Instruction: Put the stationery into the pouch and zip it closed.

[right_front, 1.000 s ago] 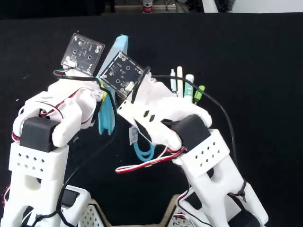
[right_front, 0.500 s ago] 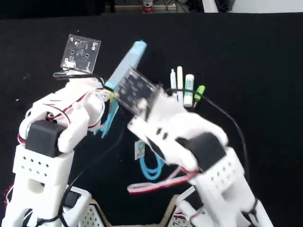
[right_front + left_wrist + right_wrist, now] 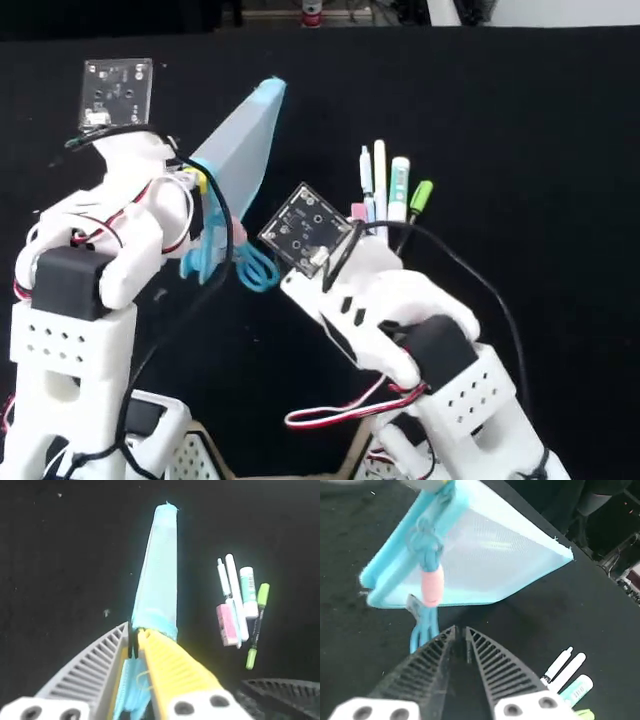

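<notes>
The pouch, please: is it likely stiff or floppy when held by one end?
Probably light and fairly stiff: the pouch, pinched at one end by the left gripper, juts out without drooping. Its cord loop dangles, so may swing.

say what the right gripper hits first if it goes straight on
Probably the light blue cord loop hanging off the light blue mesh pouch, just ahead of the right gripper; depth is hard to judge.
</notes>
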Motion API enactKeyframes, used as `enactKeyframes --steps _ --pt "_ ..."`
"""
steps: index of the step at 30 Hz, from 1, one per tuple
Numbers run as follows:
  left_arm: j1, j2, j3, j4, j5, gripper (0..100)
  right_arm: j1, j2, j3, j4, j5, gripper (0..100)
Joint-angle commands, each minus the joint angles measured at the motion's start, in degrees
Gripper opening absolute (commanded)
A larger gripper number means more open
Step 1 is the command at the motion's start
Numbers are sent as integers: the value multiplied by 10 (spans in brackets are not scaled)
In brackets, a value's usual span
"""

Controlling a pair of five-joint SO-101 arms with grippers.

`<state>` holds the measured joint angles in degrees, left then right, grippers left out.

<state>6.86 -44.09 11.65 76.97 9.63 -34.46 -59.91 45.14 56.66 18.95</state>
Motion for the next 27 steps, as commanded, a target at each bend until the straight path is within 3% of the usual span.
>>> enactKeyframes --steps 1,6,16,22,27 --pt "-5 -7 -41 -11 34 30 -4 -12 -17 -23 -74 55" --pt "-5 -6 -36 -11 58 30 -5 -10 15 -63 -180 250" --pt "-12 -7 -23 -7 58 30 -79 -10 158 -294 -183 172" --pt "-69 -6 -23 -11 58 30 -80 -9 179 -318 -182 173" --pt "-63 -6 -23 -10 58 30 -83 3 181 -355 -169 173"
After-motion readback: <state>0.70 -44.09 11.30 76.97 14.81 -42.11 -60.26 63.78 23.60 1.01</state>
